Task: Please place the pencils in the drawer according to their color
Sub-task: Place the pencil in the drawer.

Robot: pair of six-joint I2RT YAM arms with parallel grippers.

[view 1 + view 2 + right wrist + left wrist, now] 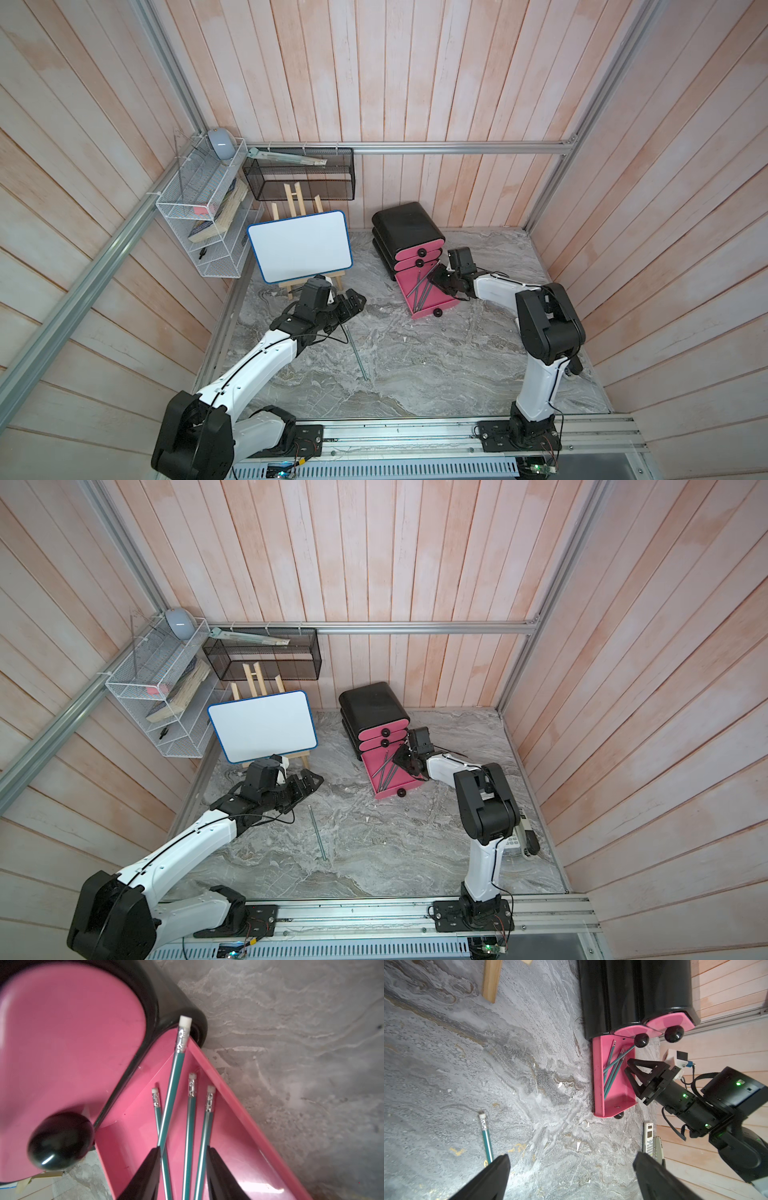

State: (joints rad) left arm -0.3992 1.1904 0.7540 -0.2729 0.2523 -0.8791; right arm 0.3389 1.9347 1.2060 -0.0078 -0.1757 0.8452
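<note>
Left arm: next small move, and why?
Probably lower the left end effector onto the loose teal pencil on the table: its jaws stand open near it, and the open bottom drawer already holds four teal pencils.

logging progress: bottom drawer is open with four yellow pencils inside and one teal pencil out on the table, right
Not quite. The four pencils in the open bottom drawer are teal, not yellow, as the right wrist view shows. The rest holds: one teal pencil lies out on the table.
</note>
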